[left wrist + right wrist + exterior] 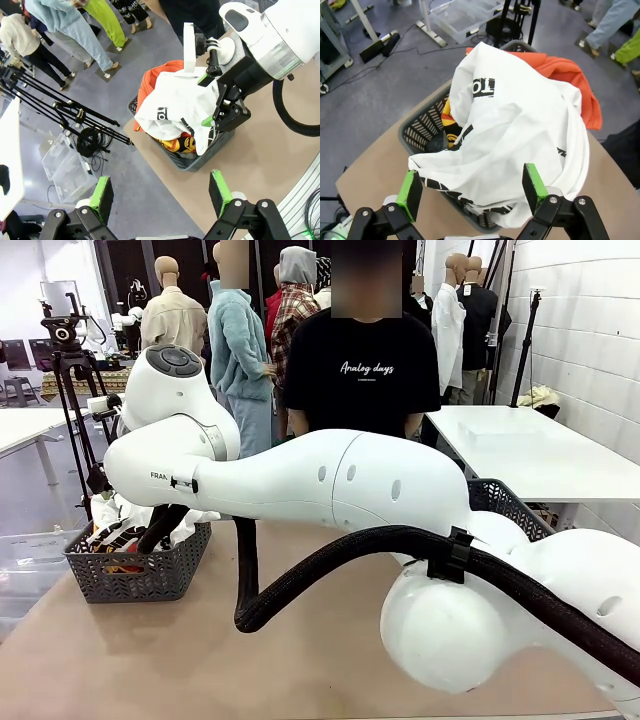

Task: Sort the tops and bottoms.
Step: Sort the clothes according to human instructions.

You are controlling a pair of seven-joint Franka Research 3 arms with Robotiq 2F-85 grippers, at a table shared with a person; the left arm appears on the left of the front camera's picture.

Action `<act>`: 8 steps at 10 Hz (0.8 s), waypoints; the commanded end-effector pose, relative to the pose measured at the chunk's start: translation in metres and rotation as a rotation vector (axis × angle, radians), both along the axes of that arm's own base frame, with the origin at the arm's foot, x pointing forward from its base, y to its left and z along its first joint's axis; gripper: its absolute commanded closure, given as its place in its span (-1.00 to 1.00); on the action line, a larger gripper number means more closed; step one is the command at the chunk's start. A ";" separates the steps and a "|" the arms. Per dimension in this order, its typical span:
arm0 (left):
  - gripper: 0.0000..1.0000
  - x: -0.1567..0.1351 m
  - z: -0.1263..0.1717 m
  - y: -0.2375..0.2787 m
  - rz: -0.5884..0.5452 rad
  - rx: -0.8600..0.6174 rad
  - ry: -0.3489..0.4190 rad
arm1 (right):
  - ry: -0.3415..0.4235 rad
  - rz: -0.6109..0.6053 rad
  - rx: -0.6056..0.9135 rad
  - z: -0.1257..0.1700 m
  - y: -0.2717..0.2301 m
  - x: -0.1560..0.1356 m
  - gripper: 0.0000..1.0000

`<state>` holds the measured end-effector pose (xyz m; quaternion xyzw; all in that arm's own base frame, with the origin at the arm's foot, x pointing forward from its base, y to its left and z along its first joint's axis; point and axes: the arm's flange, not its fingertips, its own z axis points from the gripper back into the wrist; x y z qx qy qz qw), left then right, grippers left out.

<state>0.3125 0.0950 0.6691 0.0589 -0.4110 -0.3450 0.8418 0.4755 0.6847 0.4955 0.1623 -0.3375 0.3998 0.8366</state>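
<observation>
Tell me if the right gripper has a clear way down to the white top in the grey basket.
Probably yes: the right gripper hangs open over the white top, which lies uppermost in the grey basket, with nothing between them.

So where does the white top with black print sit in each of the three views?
Front view: white top with black print at left middle, in the grey basket, partly behind the arm.
Left wrist view: centre, draped over the basket, beside the right pincer.
Right wrist view: centre, just beyond the open pincer.
Shared landmark: the grey basket; the orange top shows in both wrist views.
</observation>
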 end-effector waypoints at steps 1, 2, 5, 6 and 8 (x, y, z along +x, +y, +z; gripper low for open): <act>-1.00 0.000 0.002 0.001 0.004 0.000 -0.001 | -0.007 0.007 -0.002 0.001 0.001 -0.001 -1.00; -1.00 0.000 0.002 0.001 0.004 0.000 -0.001 | -0.007 0.007 -0.002 0.001 0.001 -0.001 -1.00; -1.00 0.000 0.002 0.001 0.004 0.000 -0.001 | -0.007 0.007 -0.002 0.001 0.001 -0.001 -1.00; -1.00 0.000 0.002 0.001 0.004 0.000 -0.001 | -0.007 0.007 -0.002 0.001 0.001 -0.001 -1.00; -1.00 0.000 0.002 0.001 0.004 0.000 -0.001 | -0.007 0.007 -0.002 0.001 0.001 -0.001 -1.00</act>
